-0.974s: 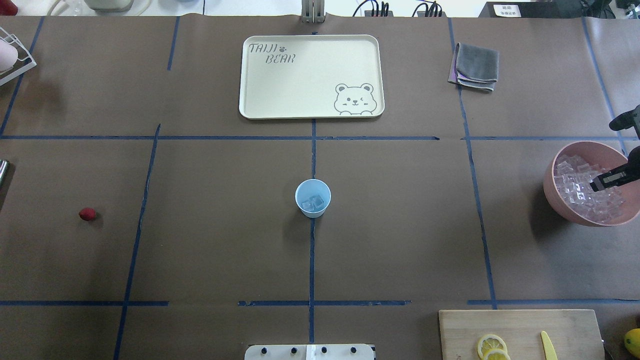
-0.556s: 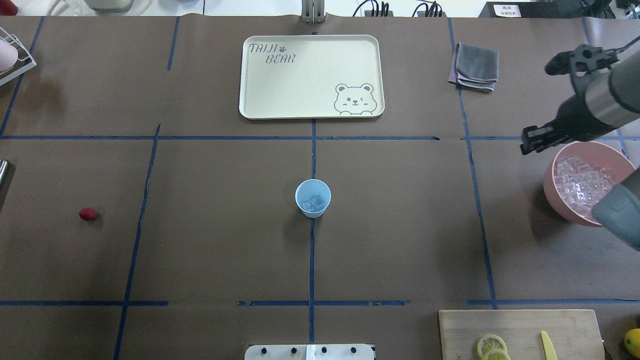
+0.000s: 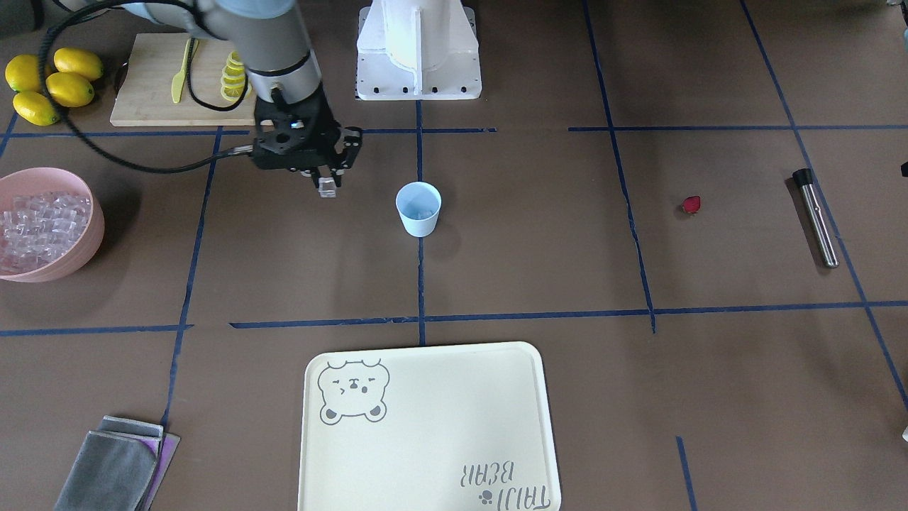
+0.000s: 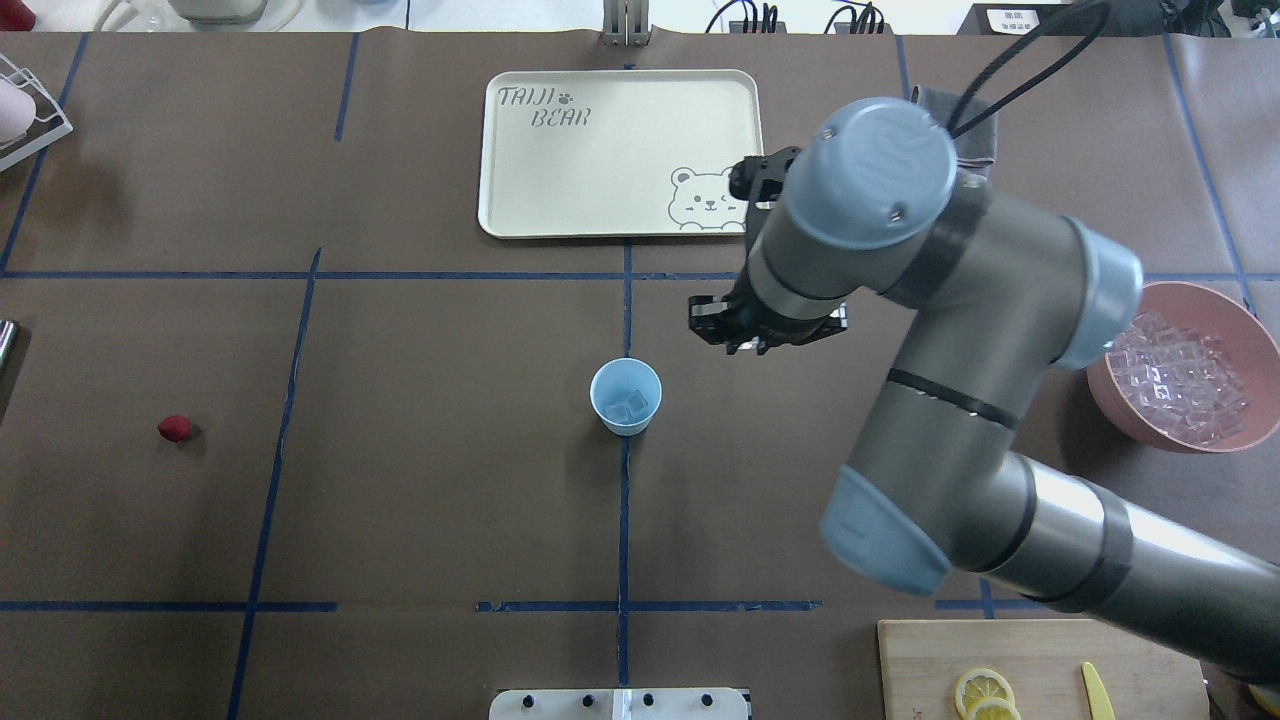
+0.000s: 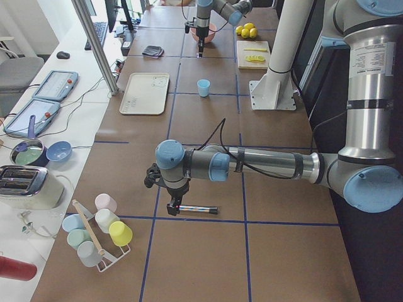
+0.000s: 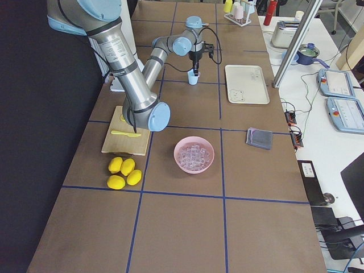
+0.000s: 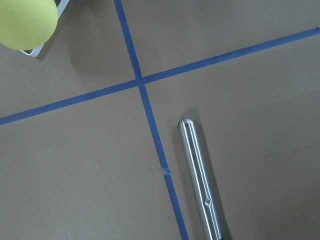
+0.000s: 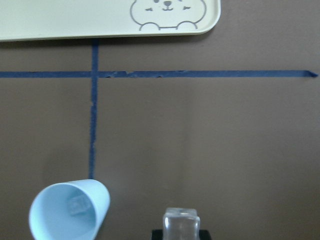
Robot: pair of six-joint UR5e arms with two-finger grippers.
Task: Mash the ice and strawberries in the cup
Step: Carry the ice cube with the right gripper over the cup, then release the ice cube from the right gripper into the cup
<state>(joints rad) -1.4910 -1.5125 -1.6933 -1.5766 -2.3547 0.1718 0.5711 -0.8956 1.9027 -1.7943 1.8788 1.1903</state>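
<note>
**Right gripper carrying cube, short of cup**

Front view: right gripper clamped on one cube, near the cup but not over it. Strawberry lies well apart.
Overhead: ice sits in the cup.
Left-side view: left gripper above a steel rod; it is not holding the rod, but whether it is open cannot be told.

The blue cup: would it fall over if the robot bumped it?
Probably quite easily: the cup looks small and thin, and it is narrower at its base than at its rim. The few ice cubes inside likely steady it only a little.
</note>
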